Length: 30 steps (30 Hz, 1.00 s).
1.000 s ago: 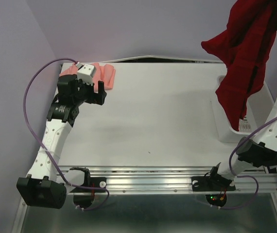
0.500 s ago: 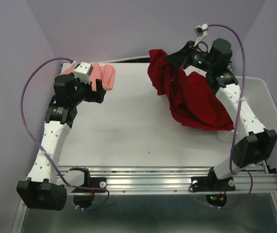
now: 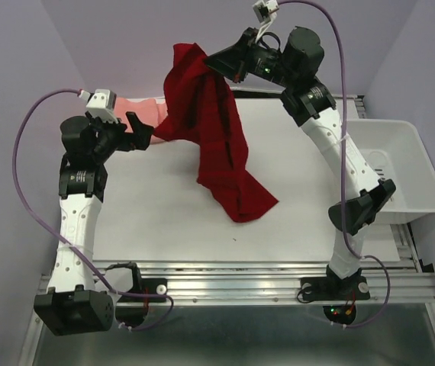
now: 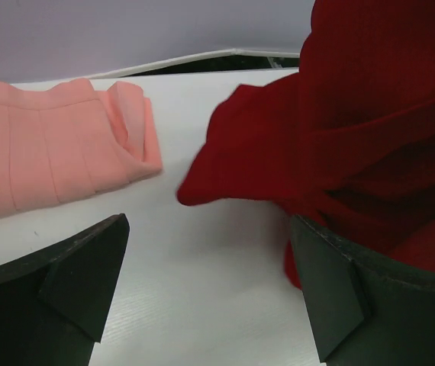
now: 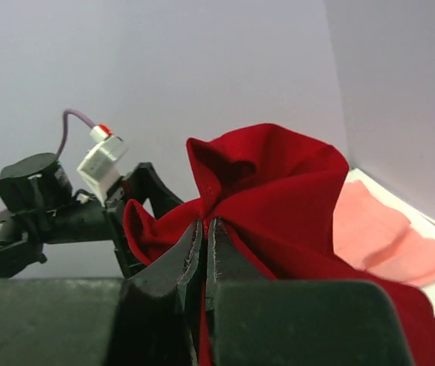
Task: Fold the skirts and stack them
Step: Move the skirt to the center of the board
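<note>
Two skirts: red skirt [image 3: 217, 152] hangs beside pink skirt [image 4: 49, 145].
Right pincer [image 5: 206, 236]: clenched on red skirt.
Left pincer [image 4: 210, 274]: released, empty.
Advice: lay it flat, clear of pink skirt.

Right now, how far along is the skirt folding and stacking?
Done: the pink skirt looks folded at the far left of the table. In hand: the red skirt hangs from the shut right fingers, its end on the table. Left: fold it and stack it on the pink one; the open left fingers hold nothing.
</note>
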Each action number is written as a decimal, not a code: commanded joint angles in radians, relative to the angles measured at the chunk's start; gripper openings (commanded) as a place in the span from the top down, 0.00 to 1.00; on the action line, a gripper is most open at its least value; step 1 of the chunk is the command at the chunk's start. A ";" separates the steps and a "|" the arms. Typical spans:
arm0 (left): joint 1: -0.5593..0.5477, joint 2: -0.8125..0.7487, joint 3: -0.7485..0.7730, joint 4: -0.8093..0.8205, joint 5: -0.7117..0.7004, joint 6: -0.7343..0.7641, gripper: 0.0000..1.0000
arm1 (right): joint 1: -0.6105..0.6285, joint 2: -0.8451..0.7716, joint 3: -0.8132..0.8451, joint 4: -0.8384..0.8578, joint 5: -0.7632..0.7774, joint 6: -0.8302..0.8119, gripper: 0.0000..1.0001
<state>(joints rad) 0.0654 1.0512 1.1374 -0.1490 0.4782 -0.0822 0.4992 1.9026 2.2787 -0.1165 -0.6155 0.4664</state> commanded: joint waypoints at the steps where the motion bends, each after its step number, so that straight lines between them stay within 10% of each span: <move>1: 0.043 -0.049 0.006 0.072 0.059 -0.028 0.01 | 0.016 -0.043 0.020 0.104 0.066 0.014 0.99; 12: 0.051 -0.074 -0.125 -0.027 0.071 0.337 0.02 | 0.007 -0.532 -1.113 -0.035 0.152 -0.423 0.99; 14: 0.051 -0.073 -0.160 -0.041 0.076 0.372 0.01 | -0.002 -0.545 -1.218 -0.107 0.252 -0.573 0.74; 17: 0.051 -0.043 -0.174 -0.076 0.088 0.415 0.01 | -0.077 -0.514 -1.286 -0.176 0.383 -0.644 0.21; 20: 0.054 -0.033 -0.183 -0.077 0.050 0.411 0.02 | -0.149 -0.533 -1.256 -0.205 0.378 -0.701 0.00; 30: 0.119 0.108 -0.156 -0.012 0.161 0.223 0.02 | -0.015 -0.343 -0.924 -0.178 0.097 -0.352 0.19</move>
<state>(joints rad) 0.1493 1.1130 0.9573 -0.2138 0.5564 0.2100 0.4084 1.4780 1.2797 -0.3862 -0.3645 -0.0727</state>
